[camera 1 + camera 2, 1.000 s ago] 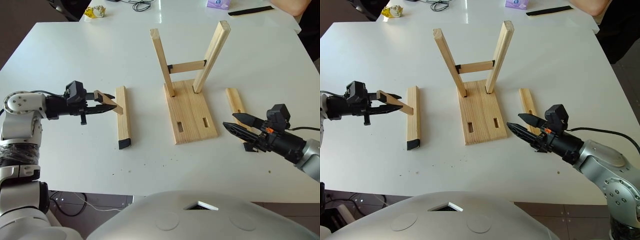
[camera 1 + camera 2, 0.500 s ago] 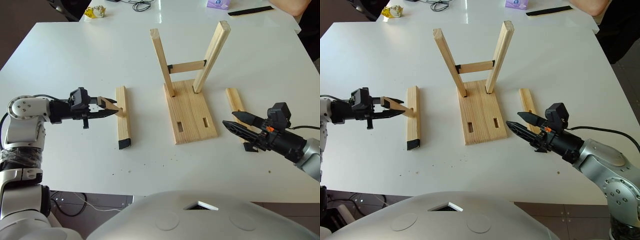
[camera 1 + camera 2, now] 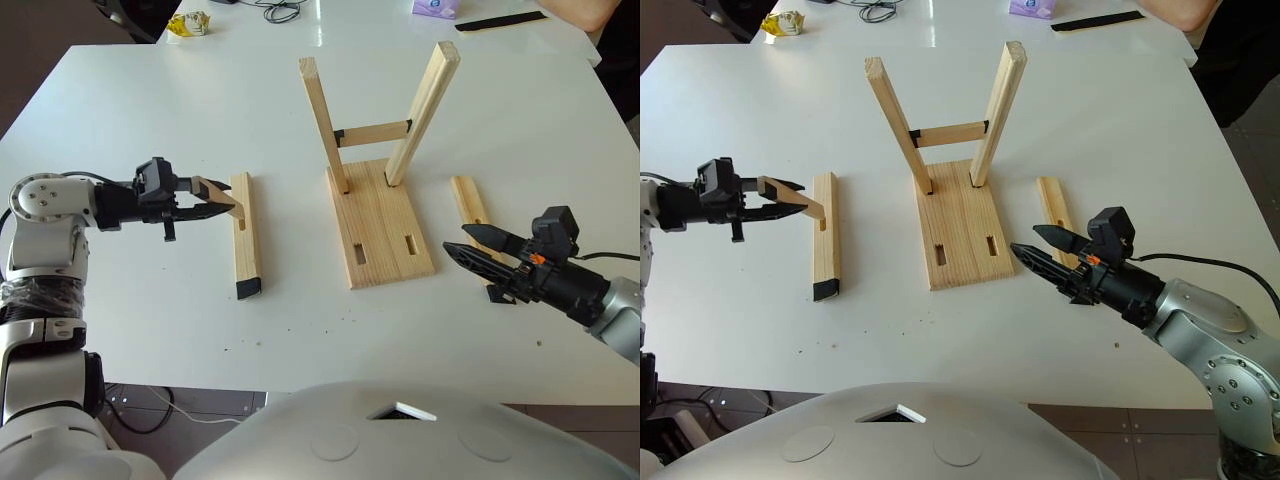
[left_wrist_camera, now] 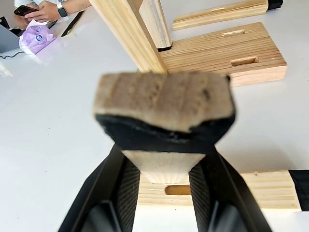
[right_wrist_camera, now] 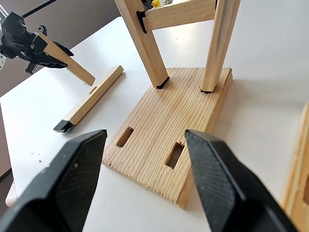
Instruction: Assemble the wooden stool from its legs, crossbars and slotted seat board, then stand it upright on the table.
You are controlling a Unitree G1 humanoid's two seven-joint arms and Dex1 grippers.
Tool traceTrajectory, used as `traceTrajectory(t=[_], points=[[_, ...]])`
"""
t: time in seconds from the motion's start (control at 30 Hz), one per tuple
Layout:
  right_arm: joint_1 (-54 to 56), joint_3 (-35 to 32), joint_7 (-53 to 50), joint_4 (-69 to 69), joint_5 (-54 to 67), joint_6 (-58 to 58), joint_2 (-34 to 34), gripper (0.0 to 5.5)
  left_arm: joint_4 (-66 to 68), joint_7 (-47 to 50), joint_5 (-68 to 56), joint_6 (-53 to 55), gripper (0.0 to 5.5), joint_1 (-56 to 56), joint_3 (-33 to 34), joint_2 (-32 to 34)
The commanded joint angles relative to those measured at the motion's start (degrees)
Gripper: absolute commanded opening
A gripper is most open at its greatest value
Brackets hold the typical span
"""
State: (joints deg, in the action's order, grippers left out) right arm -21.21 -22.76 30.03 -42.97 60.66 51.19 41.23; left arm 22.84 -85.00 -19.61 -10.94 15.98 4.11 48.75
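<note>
While the right gripper (image 3: 458,240) is partly open, a short pale wooden crossbar (image 3: 810,208) is clamped in the left gripper (image 3: 212,199) for the flat wooden leg's (image 3: 245,240) slot.

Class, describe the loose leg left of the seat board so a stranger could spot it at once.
On the white table, find the central seat board with two upright legs. The leg lies flat on its left, black tip towards the robot. Unlike the flat leg on the right, the left pincer's crossbar points at it.
</note>
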Motion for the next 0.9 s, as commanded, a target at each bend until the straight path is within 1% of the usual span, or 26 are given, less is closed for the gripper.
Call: traceTrajectory(t=[0.03, 0.4, 0.67, 0.83, 0.9], points=[[-0.09, -0.35, -0.2, -0.56, 0.84, 0.02, 0.99, 2.98, 0.12, -0.1, 0.42, -0.9, 1.33, -1.23, -0.14, -0.2], [-0.35, -0.12, -1.22, -1.0, 1.09, -0.03, 0.62, 2.98, -3.04, 0.37, -0.09, 1.17, 1.33, -3.91, -0.61, -0.57], [-0.77, -0.25, -1.89, -1.5, 0.9, -0.23, 0.44, 2.98, -4.62, 2.57, 1.09, 3.47, 1.33, -5.42, -0.78, 0.04], [-0.22, 0.04, -2.49, -1.3, 0.51, -0.2, 0.63, 2.98, -9.81, 2.98, -0.37, 11.05, 1.33, -6.2, -1.88, 0.62], [0.0, 0.01, -2.49, -1.14, 0.44, -0.1, 0.9, 2.98, -12.2, 4.64, -0.4, 13.83, 1.33, -6.72, -1.73, 0.6]])
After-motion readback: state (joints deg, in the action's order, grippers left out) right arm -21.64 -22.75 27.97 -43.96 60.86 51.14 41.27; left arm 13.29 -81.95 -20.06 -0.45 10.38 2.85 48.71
